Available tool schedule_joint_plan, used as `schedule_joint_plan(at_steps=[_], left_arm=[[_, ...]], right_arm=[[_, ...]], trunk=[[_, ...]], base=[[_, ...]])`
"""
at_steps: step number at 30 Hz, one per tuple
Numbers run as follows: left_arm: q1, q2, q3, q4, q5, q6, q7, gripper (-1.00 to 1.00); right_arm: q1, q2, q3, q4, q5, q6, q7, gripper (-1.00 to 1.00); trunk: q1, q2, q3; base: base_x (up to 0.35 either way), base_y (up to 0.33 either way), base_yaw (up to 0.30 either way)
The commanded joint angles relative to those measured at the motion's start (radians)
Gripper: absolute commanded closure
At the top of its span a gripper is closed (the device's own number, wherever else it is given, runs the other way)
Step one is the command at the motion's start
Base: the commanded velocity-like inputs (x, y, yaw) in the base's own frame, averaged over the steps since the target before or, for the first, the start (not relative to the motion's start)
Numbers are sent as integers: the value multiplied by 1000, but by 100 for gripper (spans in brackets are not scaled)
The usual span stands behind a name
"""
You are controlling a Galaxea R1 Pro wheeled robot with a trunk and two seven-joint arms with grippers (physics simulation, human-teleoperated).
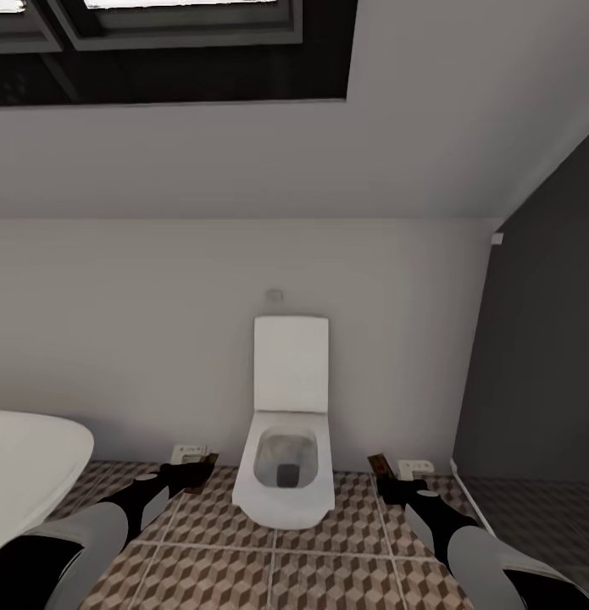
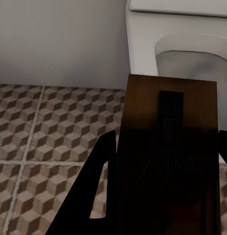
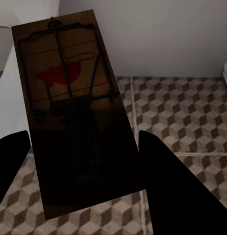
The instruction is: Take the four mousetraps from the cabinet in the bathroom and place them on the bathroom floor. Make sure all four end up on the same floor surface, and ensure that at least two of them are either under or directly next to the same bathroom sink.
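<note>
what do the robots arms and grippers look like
Both arms have glossy pale grey, rounded shells with black sections at the joints, narrowing to black wrists. The left gripper and right gripper are black; in the wrist views their fingers are flat, matte black, tapering blades. No cables or markings show.

The floor is tiled in a brown, beige and white cube pattern with pale grout lines. The toilet and bathtub are white, the wall pale grey. Each mousetrap is brown wood; one carries a red mouse print and red lines under dark wire. The arms are black and grey.
</note>
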Motion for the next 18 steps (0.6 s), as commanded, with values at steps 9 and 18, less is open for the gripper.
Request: schedule_joint_plan(at_steps=[9, 18], left_arm=[[-1, 0, -7, 1, 8, -2, -1, 100], [-1, 0, -7, 1, 7, -1, -1, 100]], right_arm=[[0, 2, -8, 3, 11, 1, -2, 100], [0, 4, -8, 22, 12, -2, -2, 100]], trunk=[[34, -64, -29], [69, -127, -58]], base=[[0, 0, 0], [0, 0, 0]])
